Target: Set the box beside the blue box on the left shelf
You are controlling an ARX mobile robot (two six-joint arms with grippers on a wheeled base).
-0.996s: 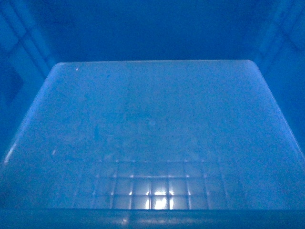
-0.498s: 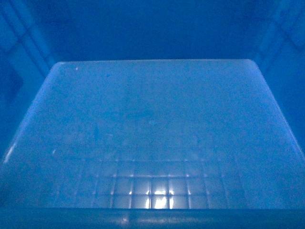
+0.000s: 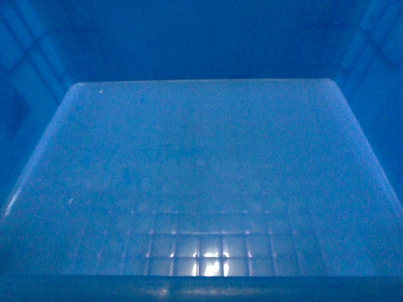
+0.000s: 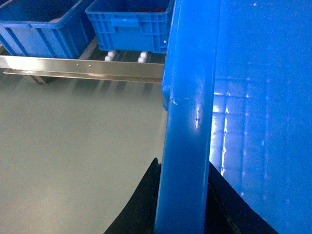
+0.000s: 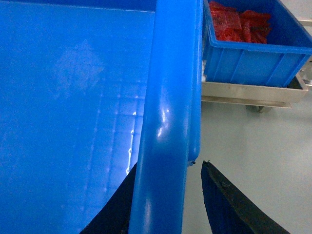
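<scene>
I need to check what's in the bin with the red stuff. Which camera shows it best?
The right wrist view: the bin of red items sits on a metal shelf there, top open. The left wrist view shows other blue bins, contents indistinct; the head view shows only the carried box.

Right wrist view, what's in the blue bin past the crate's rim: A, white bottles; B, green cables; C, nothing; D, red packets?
D: the bin beyond the crate holds a heap of red packets.
</scene>
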